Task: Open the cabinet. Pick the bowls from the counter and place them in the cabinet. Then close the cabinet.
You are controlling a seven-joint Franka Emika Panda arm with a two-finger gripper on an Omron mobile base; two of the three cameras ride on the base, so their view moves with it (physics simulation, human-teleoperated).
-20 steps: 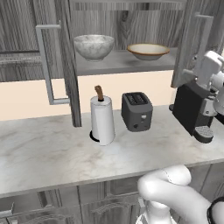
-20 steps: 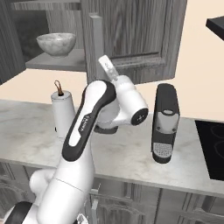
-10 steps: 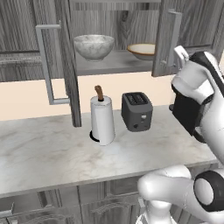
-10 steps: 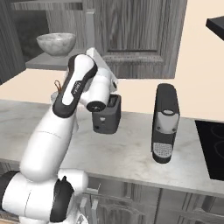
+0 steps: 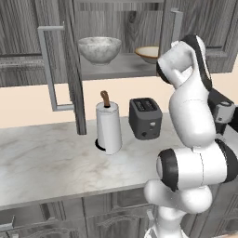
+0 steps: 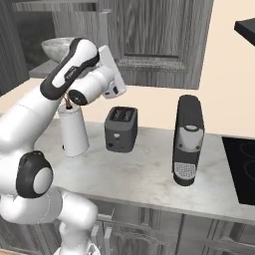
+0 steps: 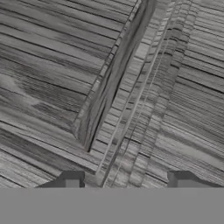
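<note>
**Both bowls on the cabinet shelf, arm at the right door**

On the cabinet (image 5: 69, 60) shelf, the speckled stone-look bowl (image 5: 99, 49) sits left, the tan bowl (image 5: 148, 53) right. Below on the counter (image 5: 51, 162): paper towel roll (image 5: 109, 126), toaster (image 5: 145, 118), coffee machine (image 6: 188, 139) toward the right end. The end effector (image 7: 127, 181) faces door wood, jaws apart, empty.

Matt wood-grain cabinet (image 7: 52, 65); marble-look counter (image 5: 42, 162)
</note>
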